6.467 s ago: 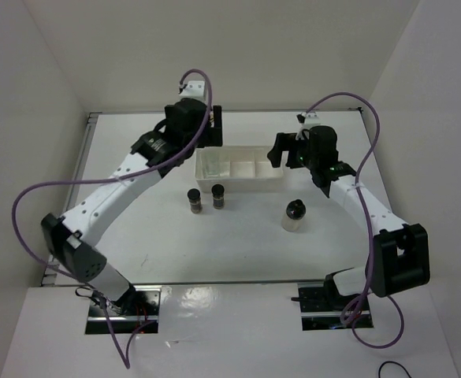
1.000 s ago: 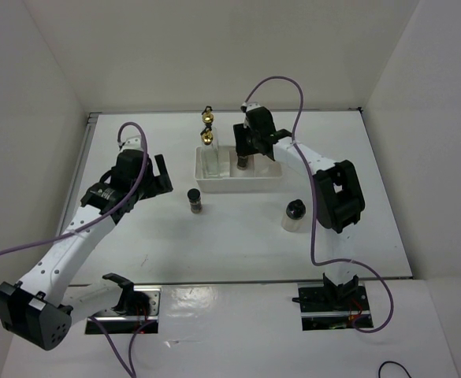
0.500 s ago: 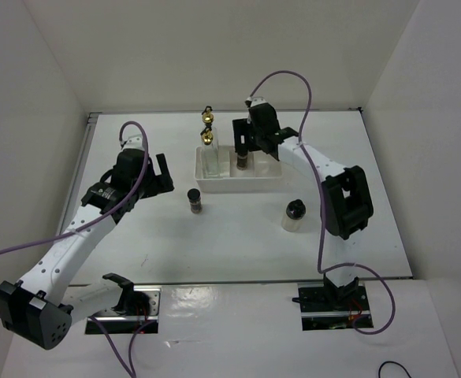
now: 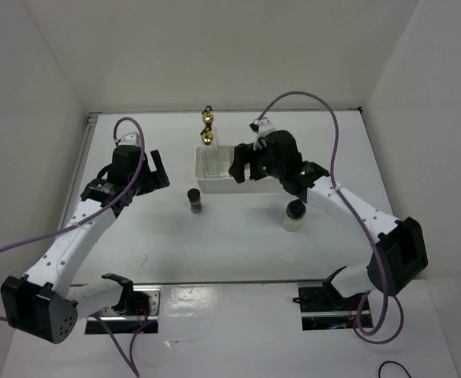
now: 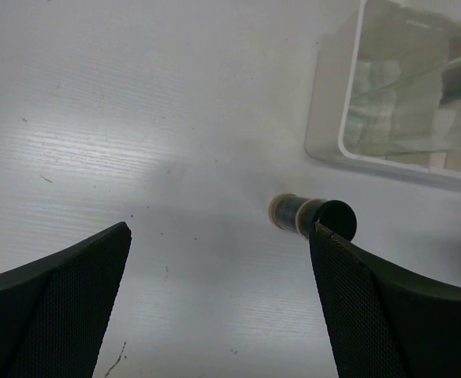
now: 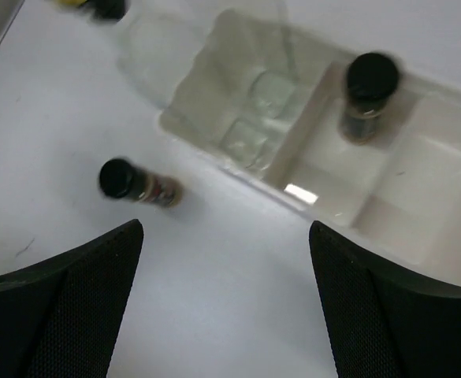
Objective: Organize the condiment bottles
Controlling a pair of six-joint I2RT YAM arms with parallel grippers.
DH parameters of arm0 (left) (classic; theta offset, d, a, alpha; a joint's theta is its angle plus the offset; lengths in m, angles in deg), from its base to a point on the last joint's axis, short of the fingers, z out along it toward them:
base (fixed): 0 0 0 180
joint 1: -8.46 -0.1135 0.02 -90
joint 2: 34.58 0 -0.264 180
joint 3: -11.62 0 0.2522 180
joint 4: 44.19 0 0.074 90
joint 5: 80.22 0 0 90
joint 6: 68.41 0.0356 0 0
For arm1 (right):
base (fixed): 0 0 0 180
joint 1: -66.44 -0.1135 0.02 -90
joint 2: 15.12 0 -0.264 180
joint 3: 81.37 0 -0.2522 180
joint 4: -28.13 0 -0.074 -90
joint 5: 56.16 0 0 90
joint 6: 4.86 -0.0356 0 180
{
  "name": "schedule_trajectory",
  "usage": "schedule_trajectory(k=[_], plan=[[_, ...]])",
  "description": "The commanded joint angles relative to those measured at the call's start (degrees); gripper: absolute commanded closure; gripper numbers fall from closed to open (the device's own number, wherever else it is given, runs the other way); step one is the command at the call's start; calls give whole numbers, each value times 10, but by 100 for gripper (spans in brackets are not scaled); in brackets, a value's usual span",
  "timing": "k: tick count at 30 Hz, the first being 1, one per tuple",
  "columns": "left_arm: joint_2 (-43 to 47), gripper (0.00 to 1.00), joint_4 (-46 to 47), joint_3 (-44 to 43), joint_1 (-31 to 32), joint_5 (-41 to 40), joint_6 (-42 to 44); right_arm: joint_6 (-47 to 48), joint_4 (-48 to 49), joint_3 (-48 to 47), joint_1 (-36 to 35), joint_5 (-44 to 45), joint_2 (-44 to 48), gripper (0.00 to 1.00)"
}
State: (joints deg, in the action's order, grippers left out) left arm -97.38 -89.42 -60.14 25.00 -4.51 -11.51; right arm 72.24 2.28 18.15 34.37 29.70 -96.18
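A white divided tray point(image 4: 213, 185) sits at the back centre. Two tall glass bottles with gold tops point(image 4: 207, 138) point(image 4: 207, 117) rise at its left end. One small dark jar point(image 6: 368, 94) stands inside the tray point(image 6: 238, 161); the right arm hides it from above. The other dark jar point(image 4: 195, 199) point(image 5: 313, 217) point(image 6: 135, 183) stands on the table in front. The squat pale jar point(image 4: 294, 214) is to the right. My right gripper point(image 4: 238, 167) point(image 6: 226, 228) hangs open over the tray's front edge, holding nothing. My left gripper point(image 4: 153, 175) point(image 5: 221, 232) is open, left of the table jar.
White walls close in the table on three sides. Purple cables loop off both arms. The right forearm passes just above the squat pale jar. Bare tabletop lies between the tray and the arm bases.
My right gripper opened, left the dark jar standing in the tray, and drew back toward the front. The left arm moved left and came down.
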Motion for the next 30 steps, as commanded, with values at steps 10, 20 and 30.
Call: schedule_trajectory(k=[10, 20, 30], plan=[[-39, 0, 25, -2, -73, 48, 15, -61, 110, 47, -177, -9, -38, 9], [22, 0, 3, 4, -95, 43, 26, -44, 119, -39, -214, 73, -157, 9], [55, 0, -3, 15, -100, 37, 26, -38, 101, -98, -215, 112, -234, 9]])
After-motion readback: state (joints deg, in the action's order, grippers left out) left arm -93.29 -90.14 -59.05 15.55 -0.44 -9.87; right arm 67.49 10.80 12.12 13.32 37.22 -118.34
